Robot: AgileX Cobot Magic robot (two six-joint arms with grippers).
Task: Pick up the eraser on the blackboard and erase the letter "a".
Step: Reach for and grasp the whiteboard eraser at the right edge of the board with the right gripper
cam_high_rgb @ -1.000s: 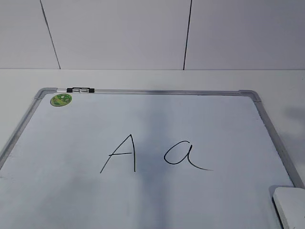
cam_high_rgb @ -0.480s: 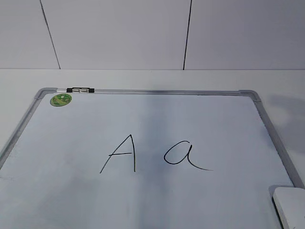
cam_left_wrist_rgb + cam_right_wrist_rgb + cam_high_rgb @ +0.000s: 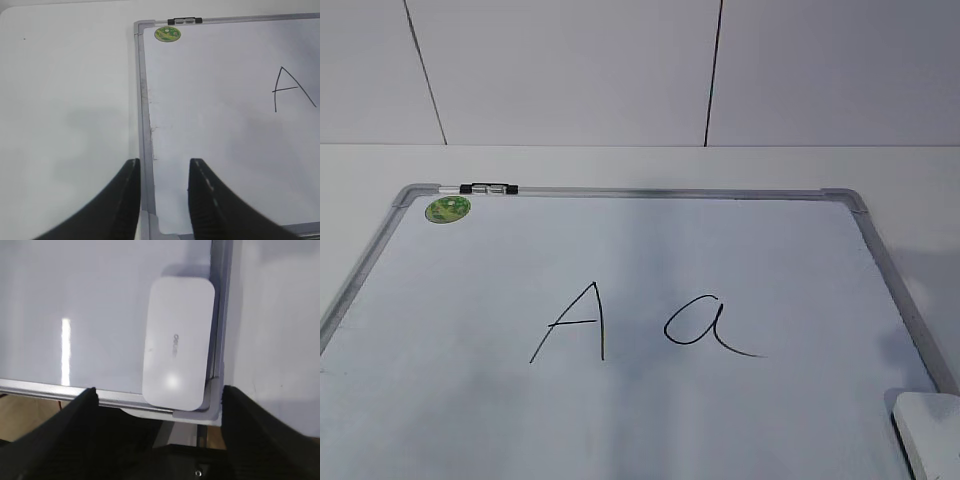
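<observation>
The blackboard (image 3: 770,260) is a white dry-erase board with a grey frame and a green sticker (image 3: 448,209), lying flat. The letter "a" (image 3: 700,323) is written right of a capital "A" (image 3: 575,322). The eraser (image 3: 930,432) lies in the board's near right corner; in the right wrist view the eraser (image 3: 177,342) lies flat against the frame. My right gripper (image 3: 157,392) is open, wide, above the board's near edge just short of the eraser. My left gripper (image 3: 163,167) is open and empty over the board's left frame (image 3: 144,115). Neither gripper shows in the exterior view.
A small black-and-silver marker (image 3: 488,188) lies on the board's far frame, also in the left wrist view (image 3: 184,20). White table (image 3: 640,165) surrounds the board. A white panelled wall stands behind. The table's front edge lies just below the board's near frame (image 3: 60,389).
A shadow at the right edge of the exterior view has shifted down toward the eraser. The board, letters and eraser have not moved.
</observation>
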